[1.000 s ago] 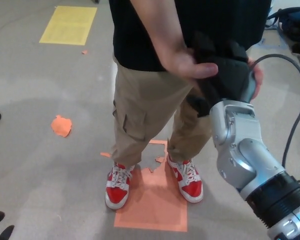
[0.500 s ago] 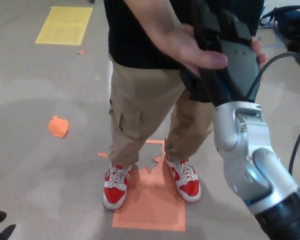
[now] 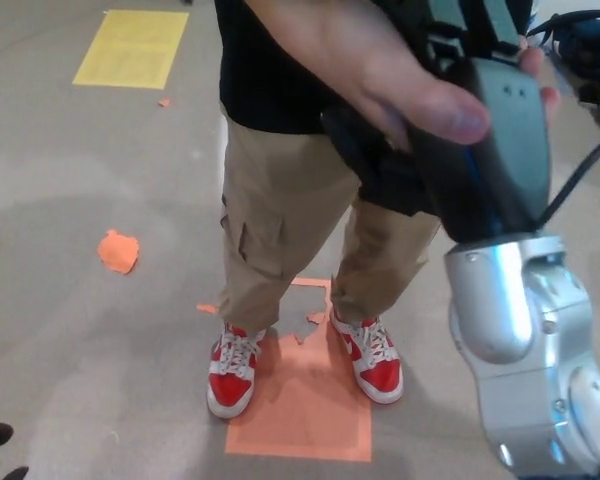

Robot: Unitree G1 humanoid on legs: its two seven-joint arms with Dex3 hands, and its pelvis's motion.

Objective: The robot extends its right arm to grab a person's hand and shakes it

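A person in a black shirt and tan trousers stands in front of me. The person's hand (image 3: 400, 85) wraps over my right hand (image 3: 470, 120), its thumb lying across the black back of my hand. My right hand is raised high and close to the camera, clasped with the person's hand; my own fingers are mostly hidden under that grip. A silver forearm (image 3: 525, 350) rises from the lower right. The fingertips of my left hand show at the lower left edge.
The person's red and white shoes (image 3: 235, 370) stand on an orange floor patch (image 3: 305, 395). A yellow floor mark (image 3: 130, 48) lies at the upper left, an orange scrap (image 3: 118, 250) at the left. Black cable and gear (image 3: 580, 40) sit at the upper right.
My right hand and the person's clasped hand have risen together and come closer to the camera, filling more of the upper right. The person's stance is unchanged.
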